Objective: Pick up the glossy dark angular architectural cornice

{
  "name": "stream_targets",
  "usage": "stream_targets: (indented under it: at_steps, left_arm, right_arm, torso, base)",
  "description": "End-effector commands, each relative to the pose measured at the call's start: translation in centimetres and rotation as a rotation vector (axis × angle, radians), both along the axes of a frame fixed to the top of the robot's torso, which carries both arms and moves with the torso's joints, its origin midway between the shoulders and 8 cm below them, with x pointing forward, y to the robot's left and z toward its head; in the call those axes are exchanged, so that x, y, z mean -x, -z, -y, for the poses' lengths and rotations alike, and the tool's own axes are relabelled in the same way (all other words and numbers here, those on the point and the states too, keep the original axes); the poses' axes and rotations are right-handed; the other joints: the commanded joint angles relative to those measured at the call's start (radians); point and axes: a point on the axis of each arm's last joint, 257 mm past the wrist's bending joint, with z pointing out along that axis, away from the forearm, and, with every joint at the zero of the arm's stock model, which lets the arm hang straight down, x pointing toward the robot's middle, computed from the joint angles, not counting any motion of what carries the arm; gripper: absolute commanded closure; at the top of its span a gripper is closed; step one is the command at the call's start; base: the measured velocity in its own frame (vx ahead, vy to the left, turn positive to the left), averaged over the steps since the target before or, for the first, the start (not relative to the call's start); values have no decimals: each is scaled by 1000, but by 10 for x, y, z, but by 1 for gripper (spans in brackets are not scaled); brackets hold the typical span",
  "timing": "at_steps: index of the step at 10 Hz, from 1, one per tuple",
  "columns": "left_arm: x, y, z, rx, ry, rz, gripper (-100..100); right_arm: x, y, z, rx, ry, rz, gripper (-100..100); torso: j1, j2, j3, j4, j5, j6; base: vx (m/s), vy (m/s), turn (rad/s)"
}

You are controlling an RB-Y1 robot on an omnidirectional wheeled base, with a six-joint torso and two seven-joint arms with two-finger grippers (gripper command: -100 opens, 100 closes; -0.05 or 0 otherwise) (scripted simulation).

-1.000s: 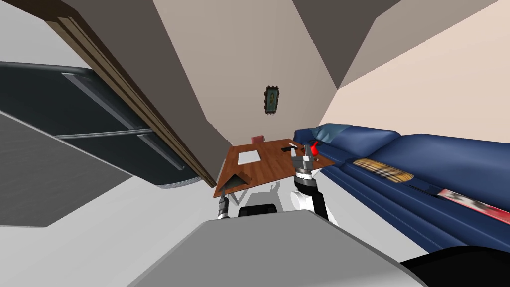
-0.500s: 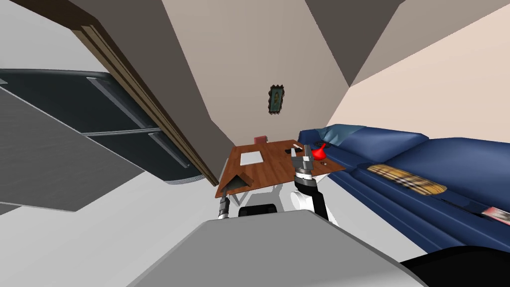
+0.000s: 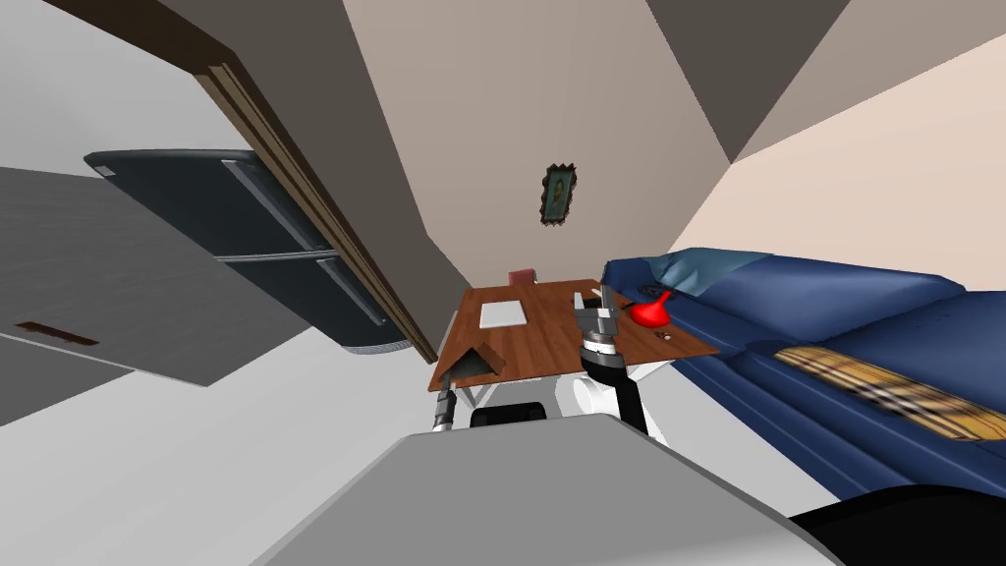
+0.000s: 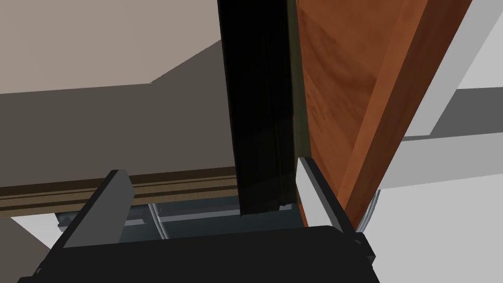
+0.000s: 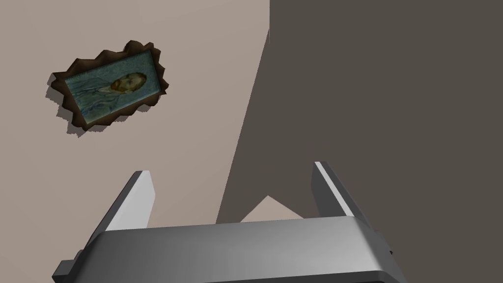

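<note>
Left wrist view: dark glossy cornice (image 4: 260,123) lying at table (image 4: 339,98) near corner, sitting between left jaws, these standing wide, not clamping. Right jaws hovering wide over table.

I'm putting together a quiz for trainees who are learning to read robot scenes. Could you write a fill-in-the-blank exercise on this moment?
1. The dark cornice lies at the wooden table's near corner, on the robot's ____ side.
2. The left gripper's fingers stand ____, with the cornice between them.
3. The vase on the table's edge nearest the blue sofa is coloured ____.

Missing words: left; open; red.
</note>
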Motion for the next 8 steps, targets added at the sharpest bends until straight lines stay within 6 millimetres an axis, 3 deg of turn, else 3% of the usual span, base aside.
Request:
stream_targets:
  at_steps: [1,2,3,7,8]
  left_arm:
    - [1,-1,8,5,24,0,-100]
    - [1,0,5,3,15,1,-100]
    - [1,0,5,3,16,0,100]
    - [-1,-3,6,8,17,9,100]
    - [-1,-3,6,8,17,9,0]
  right_arm:
    - [0,0,0,0,0,0,0]
    - [0,0,0,0,0,0,0]
    - [0,0,0,0,0,0,0]
    - [0,0,0,0,0,0,0]
    - [0,0,0,0,0,0,0]
  torso:
    - [0,0,0,0,0,0]
    - [0,0,0,0,0,0]
    - [0,3,1,0,0,0]
    - [-2,4,1,-1,-2,0]
    - [-2,4,1,-1,-2,0]
  base:
    - [76,-1,147]
    - [33,-4,27]
    - [7,-1,-5]
    - [1,0,-1]
    - [0,0,0]
